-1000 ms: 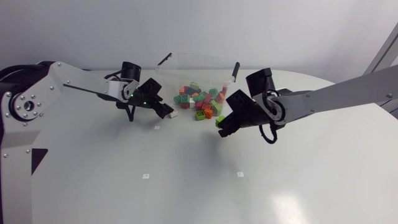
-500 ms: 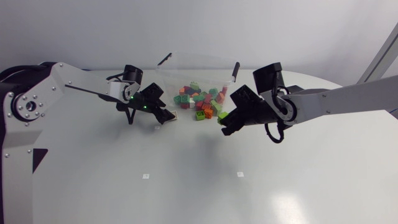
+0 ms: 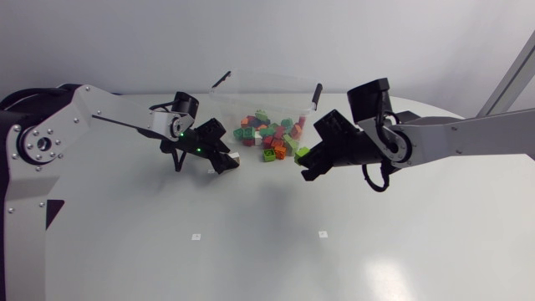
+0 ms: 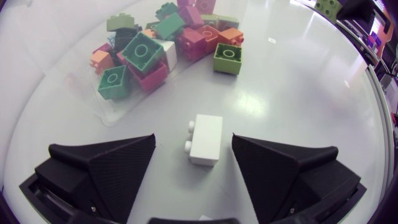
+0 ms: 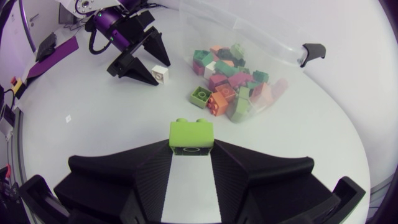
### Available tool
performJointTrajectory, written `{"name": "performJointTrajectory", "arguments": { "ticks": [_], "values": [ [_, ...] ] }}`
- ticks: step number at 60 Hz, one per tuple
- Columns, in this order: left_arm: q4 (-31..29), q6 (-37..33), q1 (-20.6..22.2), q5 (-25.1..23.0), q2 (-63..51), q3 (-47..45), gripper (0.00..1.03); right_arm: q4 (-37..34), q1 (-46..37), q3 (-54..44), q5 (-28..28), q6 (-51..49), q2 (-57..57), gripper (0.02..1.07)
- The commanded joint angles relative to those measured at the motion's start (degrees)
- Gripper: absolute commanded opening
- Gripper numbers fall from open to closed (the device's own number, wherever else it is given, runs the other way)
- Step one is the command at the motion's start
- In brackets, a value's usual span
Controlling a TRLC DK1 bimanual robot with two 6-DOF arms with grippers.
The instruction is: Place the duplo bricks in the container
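Note:
A clear container [image 3: 269, 94] at the table's back holds several coloured duplo bricks [image 3: 266, 134]. A white brick [image 4: 206, 139] lies on its side on the table between the fingers of my left gripper [image 4: 194, 143]. The gripper is open and neither finger touches the brick. In the head view the same white brick [image 3: 235, 156] sits just left of the container's front, at my left gripper [image 3: 222, 160]. My right gripper [image 5: 191, 151] is shut on a lime green brick [image 5: 191, 137] and hovers right of the container's front [image 3: 303, 159].
A green brick [image 4: 227, 57] and an orange one [image 4: 231, 36] lie at the pile's near edge; whether they are inside the clear wall is unclear. Black clips [image 3: 317, 92] stick up from the container's rim. Small white markers [image 3: 196, 237] dot the front of the table.
My left gripper has slid right until it straddles the white brick, and its fingers have narrowed a little. My right gripper has drifted up and right, still holding the lime brick.

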State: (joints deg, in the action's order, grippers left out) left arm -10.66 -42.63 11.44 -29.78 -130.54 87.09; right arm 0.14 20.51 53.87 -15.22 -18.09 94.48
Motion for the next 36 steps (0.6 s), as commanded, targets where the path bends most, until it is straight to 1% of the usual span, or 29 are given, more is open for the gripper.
{"name": "performJointTrajectory", "arguments": {
  "ticks": [1,4,8,20,26,36],
  "values": [
    [-0.86,-2.02,0.60,-0.98,1.60,-2.01,0.49,-1.11,-0.03,-0.52,-0.42,-0.90,-2.10,0.33],
    [-0.86,-2.02,0.69,-0.98,1.87,-2.19,0.29,-1.11,-0.21,-0.25,-0.42,-0.72,-2.63,0.33],
    [-1.47,-2.10,0.77,-1.95,2.40,-2.45,0.29,-1.11,-0.83,0.54,-0.42,-0.11,-3.07,0.33],
    [-1.91,-2.28,1.13,-1.95,7.05,-5.26,0.27,-0.41,-1.97,4.67,-0.42,2.35,-2.10,0.33],
    [-2.00,-2.28,1.39,-2.04,11.19,-7.28,0.27,1.26,-2.32,8.18,-0.33,4.64,0.36,0.33],
    [-3.41,-2.02,1.21,-2.04,15.76,-7.72,0.27,3.11,-2.85,13.72,-0.25,7.54,4.66,0.33]
  ]
}}
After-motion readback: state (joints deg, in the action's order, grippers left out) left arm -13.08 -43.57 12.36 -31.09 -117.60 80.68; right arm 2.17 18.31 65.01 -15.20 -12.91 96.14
